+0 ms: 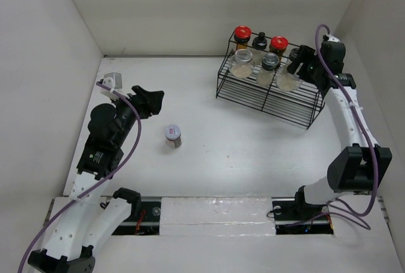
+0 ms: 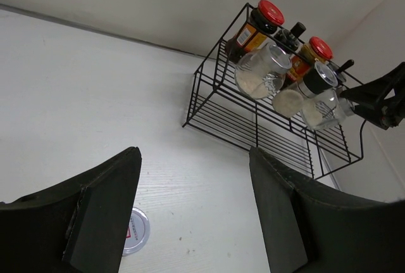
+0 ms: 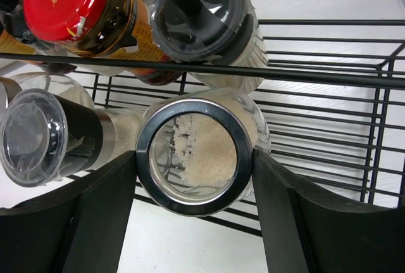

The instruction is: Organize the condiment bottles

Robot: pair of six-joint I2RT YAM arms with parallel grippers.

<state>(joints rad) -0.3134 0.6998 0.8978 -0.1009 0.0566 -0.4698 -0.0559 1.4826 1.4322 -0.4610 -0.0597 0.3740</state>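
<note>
Far right, the right jaws pinch a squat clear jar seated in the black wire rack, tight beside other bottles; a crooked pull-away could topple them. The left jaws hang spread and empty near a grey-lidded shaker standing alone on the worktop.

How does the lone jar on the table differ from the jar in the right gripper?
The lone jar stands upright on the table; the gripped jar leans in the black rack. The lone jar is untouched; the gripped jar is held by the right gripper. Both have round lids.
</note>
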